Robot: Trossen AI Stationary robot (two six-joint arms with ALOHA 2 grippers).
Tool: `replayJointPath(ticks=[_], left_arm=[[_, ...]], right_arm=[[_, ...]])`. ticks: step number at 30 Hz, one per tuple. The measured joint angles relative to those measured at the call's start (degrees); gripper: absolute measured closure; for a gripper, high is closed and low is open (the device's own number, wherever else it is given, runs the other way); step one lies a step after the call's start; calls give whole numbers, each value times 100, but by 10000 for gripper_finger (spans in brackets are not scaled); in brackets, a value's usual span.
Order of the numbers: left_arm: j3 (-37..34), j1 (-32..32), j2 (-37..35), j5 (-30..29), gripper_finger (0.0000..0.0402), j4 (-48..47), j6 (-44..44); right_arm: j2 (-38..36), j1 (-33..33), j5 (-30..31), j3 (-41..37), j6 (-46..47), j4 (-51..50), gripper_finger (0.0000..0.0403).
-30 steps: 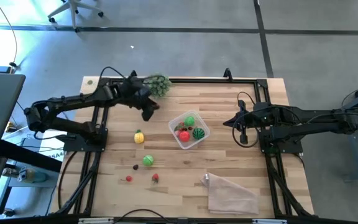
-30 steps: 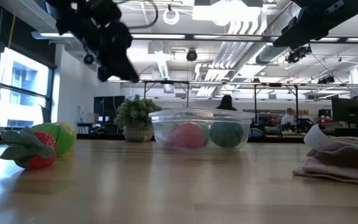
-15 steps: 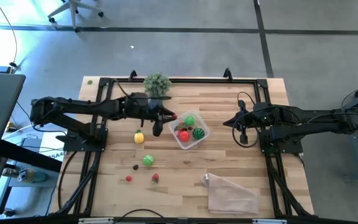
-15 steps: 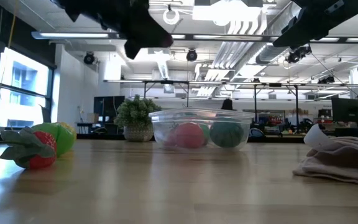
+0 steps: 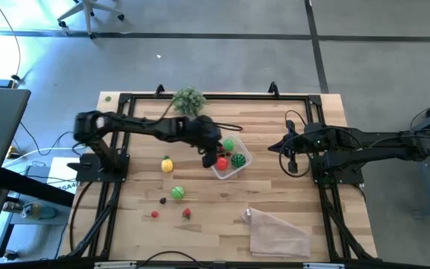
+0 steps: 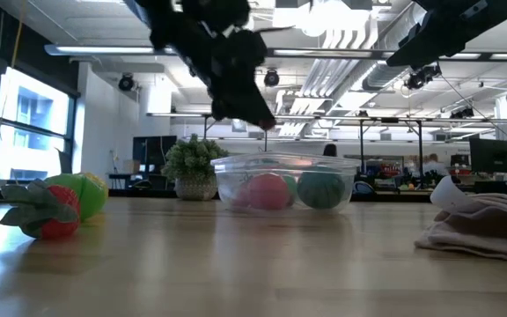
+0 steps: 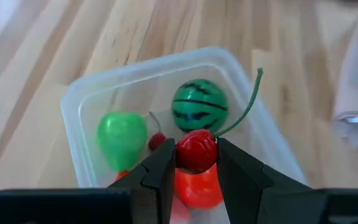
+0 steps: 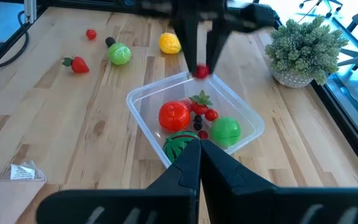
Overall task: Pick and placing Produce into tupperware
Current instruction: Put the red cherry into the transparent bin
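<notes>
Step in hand: the drop. Left gripper (image 5: 213, 152) sits centre-frame in the high view, over the left rim of the tupperware (image 5: 242, 168). Its fingers are narrowed onto a small red cherry (image 7: 196, 151) with a green stem, held clear above the tub interior in the left wrist view.

Tub already holds a striped melon ball (image 7: 199, 106), a green fruit (image 7: 122, 135), a red tomato (image 8: 173, 115) and a few small berries.

Still on the table, lower left of the high view: yellow fruit (image 5: 167, 164), green ball (image 5: 178, 193), strawberry (image 5: 187, 214), and two tiny pieces near them — too small to name.

Right gripper (image 5: 292, 166) is parked right of the tub, fingers fully closed, holding nothing.

Next move as I read it: spread the left fingers so the cherry falls inside — it's near the rim, so a slight nudge inward first wouldn't hurt. Then go back for the yellow fruit.
</notes>
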Motion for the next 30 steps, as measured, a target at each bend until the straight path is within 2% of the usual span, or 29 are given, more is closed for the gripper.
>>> replayJointPath(ticks=[7,12,30], left_arm=[[942,2,1000,-502,305,-1173,236],[1293,2,1451,-588,305,-1429,255],[1344,2,1597,-721,305,-1519,253]], right_arm=[[2,2,0,0,-1,-6,402],[-1,2,1,0,1,-1,402],[10,2,0,-4,-1,-4,402]])
